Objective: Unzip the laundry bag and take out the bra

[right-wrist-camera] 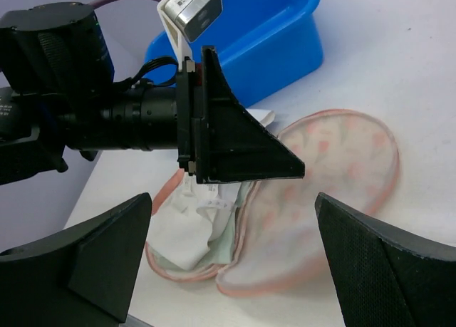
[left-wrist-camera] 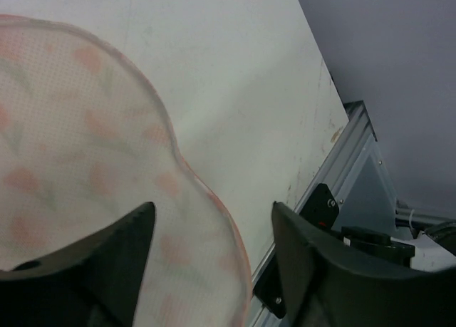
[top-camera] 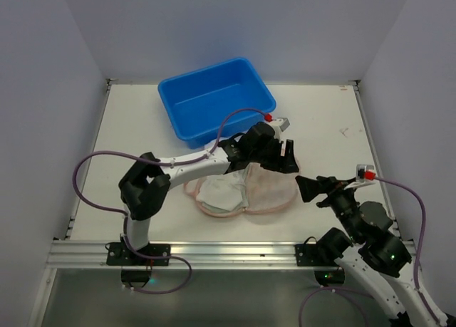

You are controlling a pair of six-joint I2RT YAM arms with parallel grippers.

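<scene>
The laundry bag (top-camera: 274, 188) lies unzipped and spread open on the table, its floral flap folded over to the right. The bra (top-camera: 222, 191), pale mint and white, lies bunched in the bag's left half. My left gripper (top-camera: 287, 158) is open and empty, just above the flap's far right edge. In the left wrist view the left gripper (left-wrist-camera: 214, 263) straddles the flap's pink edging (left-wrist-camera: 206, 191). My right gripper (top-camera: 305, 188) is open and empty, just right of the bag. In the right wrist view my right gripper (right-wrist-camera: 235, 270) faces the bra (right-wrist-camera: 189, 224), the flap (right-wrist-camera: 335, 177) and the left gripper (right-wrist-camera: 249, 152).
A blue bin (top-camera: 215, 99) stands empty at the back, just behind the left arm; it also shows in the right wrist view (right-wrist-camera: 271, 35). The table's metal front rail (top-camera: 214, 252) runs close below the bag. White walls enclose the table on three sides.
</scene>
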